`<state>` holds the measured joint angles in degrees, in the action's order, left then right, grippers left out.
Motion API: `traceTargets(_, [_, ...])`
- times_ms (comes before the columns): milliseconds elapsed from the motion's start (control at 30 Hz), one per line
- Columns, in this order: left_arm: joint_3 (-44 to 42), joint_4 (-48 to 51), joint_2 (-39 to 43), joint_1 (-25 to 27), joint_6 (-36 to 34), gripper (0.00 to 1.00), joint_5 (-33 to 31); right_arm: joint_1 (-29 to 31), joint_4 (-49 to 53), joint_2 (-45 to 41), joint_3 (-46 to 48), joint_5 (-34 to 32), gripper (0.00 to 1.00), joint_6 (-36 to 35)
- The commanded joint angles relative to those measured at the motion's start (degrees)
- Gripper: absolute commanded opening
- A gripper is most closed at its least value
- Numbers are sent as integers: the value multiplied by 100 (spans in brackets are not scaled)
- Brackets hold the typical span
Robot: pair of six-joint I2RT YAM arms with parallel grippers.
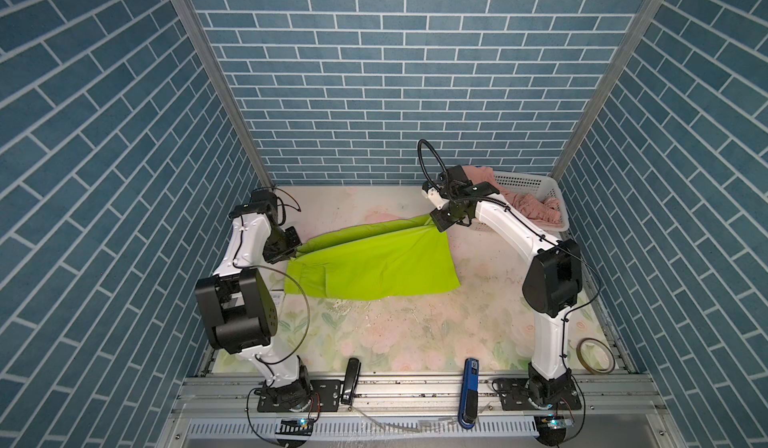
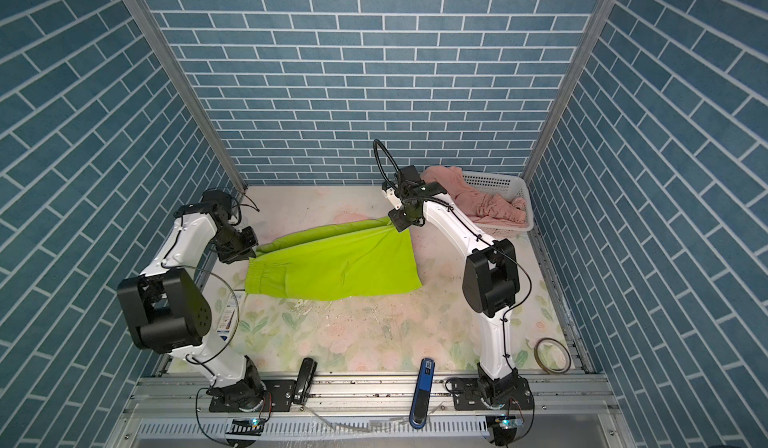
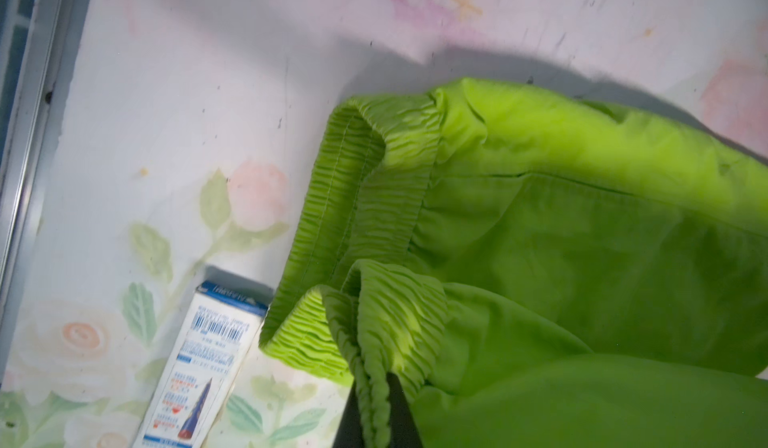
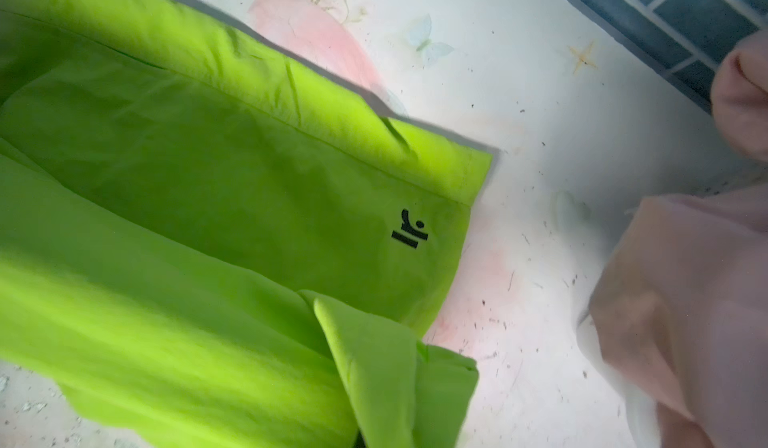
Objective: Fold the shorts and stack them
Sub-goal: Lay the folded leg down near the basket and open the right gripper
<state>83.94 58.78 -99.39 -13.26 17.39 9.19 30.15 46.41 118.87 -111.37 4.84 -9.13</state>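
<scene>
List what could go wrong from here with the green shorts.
The left jaws pinch only a narrow bit of the waistband of the green shorts; a pull might slip it free.
Their sagging edge rests beside a small box and could drag it.
The right jaws work close to the pink shorts draped over the basket and might snag them.

On the lime-green shorts [image 4: 208, 176], near one leg hem, there is a small black embroidered mark [image 4: 409, 234]: two short bars, a hooked stroke and a dot. It possibly reads "lr.", seen inverted. The white carton [image 3: 199, 367] on the desk [image 3: 145, 113] carries a barcode [image 3: 217, 333] and blue print lines, too blurred to read.
</scene>
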Motion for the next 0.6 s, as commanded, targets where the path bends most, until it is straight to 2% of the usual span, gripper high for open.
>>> traceTargets(0, [310, -114, -392, -133, -24, 0, -480, -231, 256, 453, -501, -20, 0, -387])
traceTargets(167, [714, -171, -809, -133, -19, 0, -712, -256, 261, 1246, -1118, 228, 0, -319])
traceTargets(200, [741, -199, -843, -133, -9, 3, -730, -263, 229, 1351, -1195, 257, 0, -290])
traceTargets(267, [747, -291, -904, -128, 15, 11, -768, -259, 132, 1530, -1369, 287, 6, -212])
traceTargets(300, [776, -311, -953, -133, 10, 20, -806, -255, 74, 1602, -1442, 295, 13, -168])
traceTargets(367, [856, -333, -1046, -132, 28, 65, -875, -256, -66, 1673, -1539, 328, 35, -72])
traceTargets(400, [899, -362, -1092, -130, 28, 86, -839, -258, -144, 1670, -1574, 349, 50, -10])
traceTargets(433, [950, -370, -1133, -129, 62, 99, -831, -264, -199, 1650, -1597, 395, 59, 47])
traceTargets(500, [990, -417, -1135, -133, 124, 100, -770, -264, -292, 1531, -1594, 528, 68, 157])
traceTargets(567, [1027, -451, -1080, -129, 187, 100, -667, -269, -372, 1330, -1506, 651, 70, 269])
